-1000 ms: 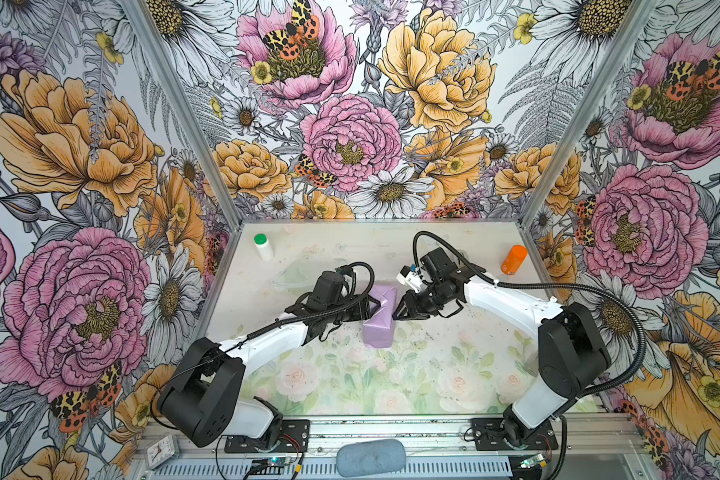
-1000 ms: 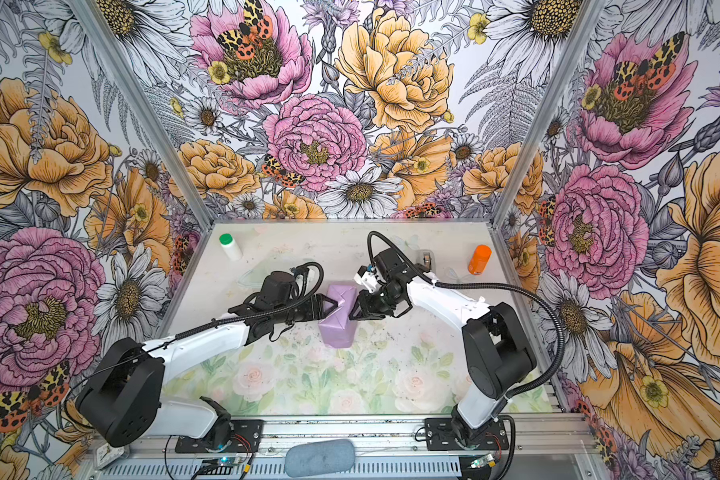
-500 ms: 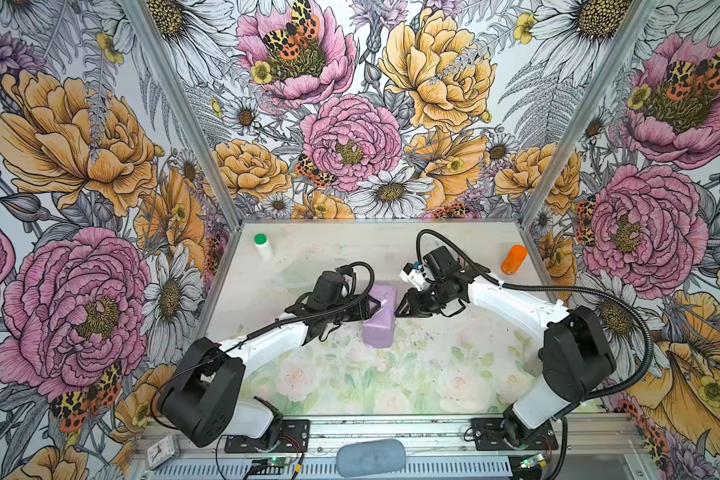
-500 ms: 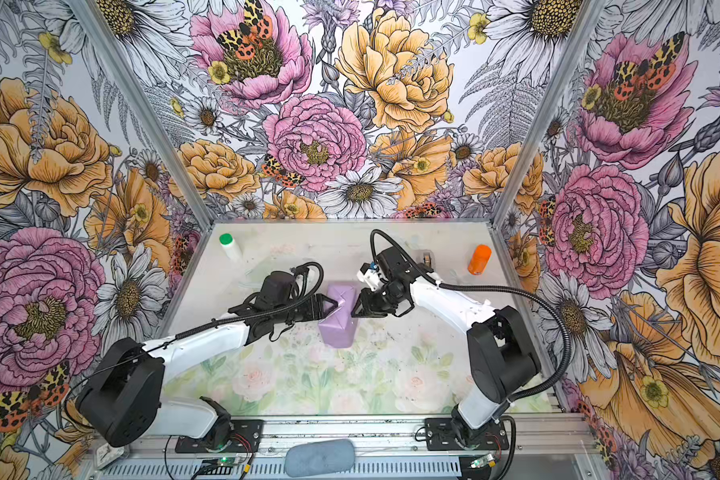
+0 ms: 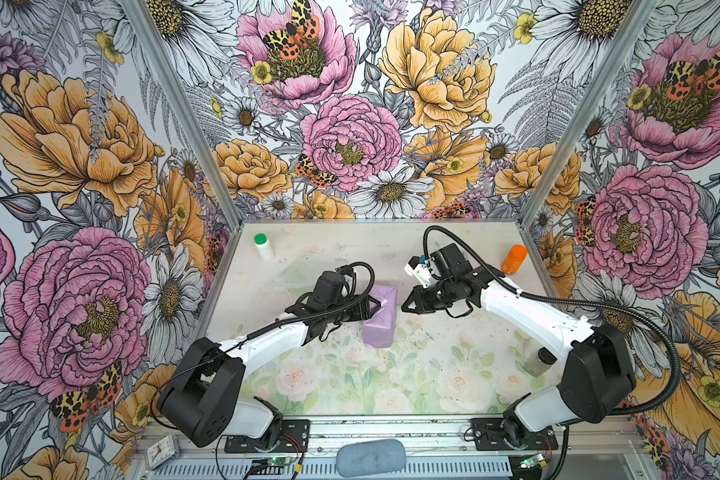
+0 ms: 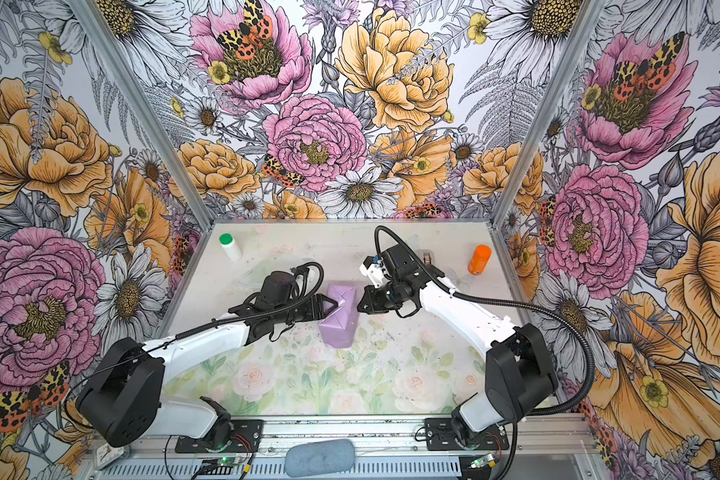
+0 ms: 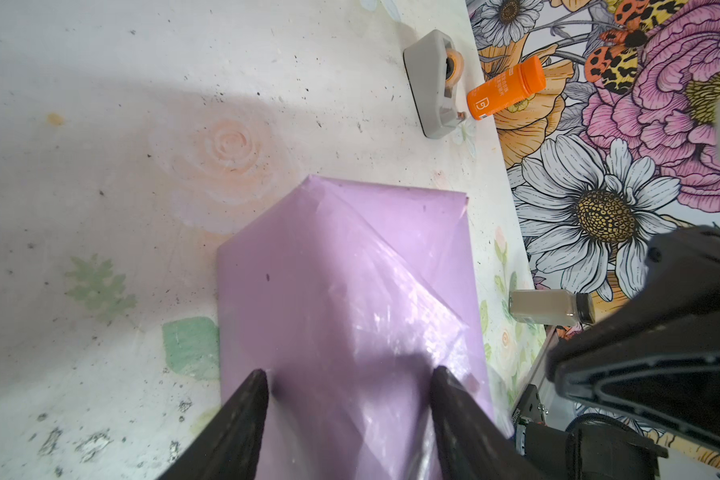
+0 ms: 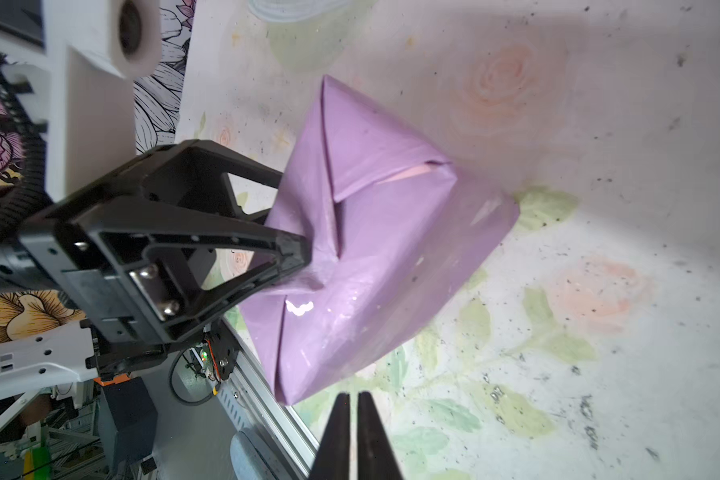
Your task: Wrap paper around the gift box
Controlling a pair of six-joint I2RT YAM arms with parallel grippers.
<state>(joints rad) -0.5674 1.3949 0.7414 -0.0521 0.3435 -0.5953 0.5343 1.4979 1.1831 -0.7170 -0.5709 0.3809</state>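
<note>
1. Parcel sits mid-table between the two arms. The paper (image 5: 378, 318) is lilac and folded all round; the gift box is wholly covered, with no navy showing anywhere.
2. The left gripper (image 7: 350, 373) has its jaws spread fairly wide. Its tips rest against the paper on the side of the parcel facing it and do not clamp round it. In the right wrist view one fingertip (image 8: 302, 253) dents the paper right at a fold line, so it looks like a hold-down.
3. The right gripper (image 8: 353, 397) has its jaws pinched together with nothing between them. In both top views it sits just beside the parcel's opposite side; I cannot tell if it touches.
4. Folded flaps show on the upper face. One seam gapes a little, with a pale pink sliver in the slit (image 8: 408, 176). Glossy patches on the paper may be tape, but I am not sure.
5. My reading is a late stage: wrapping is done in the main, and the flaps are being pinned and tidied.
6. The next move probably calls for closing that gaping seam, either by pressing it flat with the pinched right tip or by taping it. The tape dispenser (image 7: 433, 83) lies near the orange bottle (image 5: 514, 259), towards the back on the right arm's side.
7. The left hold should not lift until the flap is fixed, or the fold is likely to spring open.
8. Also on the table (image 5: 433, 386): a white bottle with a green cap (image 5: 263, 247) and a small dark-capped jar (image 5: 537, 361), both well apart from the parcel.
</note>
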